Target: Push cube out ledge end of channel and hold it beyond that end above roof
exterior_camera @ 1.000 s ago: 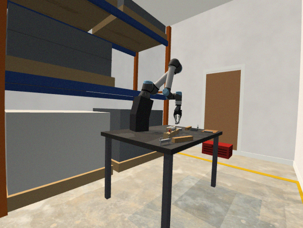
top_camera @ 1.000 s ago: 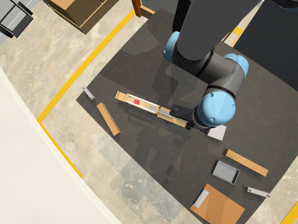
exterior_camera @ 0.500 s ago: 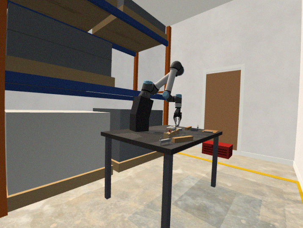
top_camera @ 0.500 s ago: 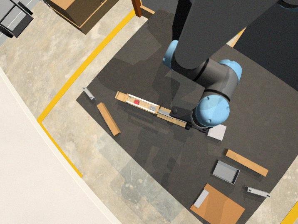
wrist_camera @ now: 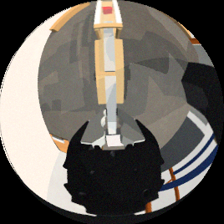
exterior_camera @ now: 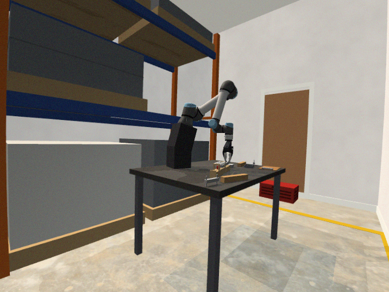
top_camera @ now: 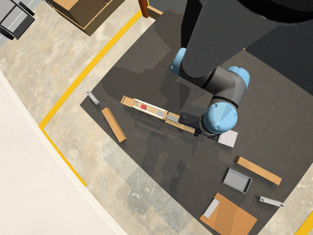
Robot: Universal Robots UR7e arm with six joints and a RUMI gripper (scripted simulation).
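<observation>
- The gripper's (top_camera: 193,123) (exterior_camera: 226,162) (wrist_camera: 110,119) 2 fingers are standing nearly together at the near end of 1 slim grey bar (top_camera: 172,117) (wrist_camera: 111,92); whether they are clamping it, one cannot tell.
- The bar is running away from the fingers along 1 wooden trough (top_camera: 180,126) (wrist_camera: 99,79), toward the channel (top_camera: 149,113) (wrist_camera: 98,17).
- The red cube (top_camera: 143,107) (exterior_camera: 218,167) (wrist_camera: 107,9) is sitting inside the channel, well apart from the fingers, beyond the bar.
- The lipped wooden ledge (top_camera: 128,101) is extending from the channel's end farthest from the fingers.

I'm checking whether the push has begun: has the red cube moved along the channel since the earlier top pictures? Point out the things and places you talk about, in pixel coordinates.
No; the red cube (top_camera: 143,107) (wrist_camera: 107,9) sits at the same spot between the white rails.
</observation>
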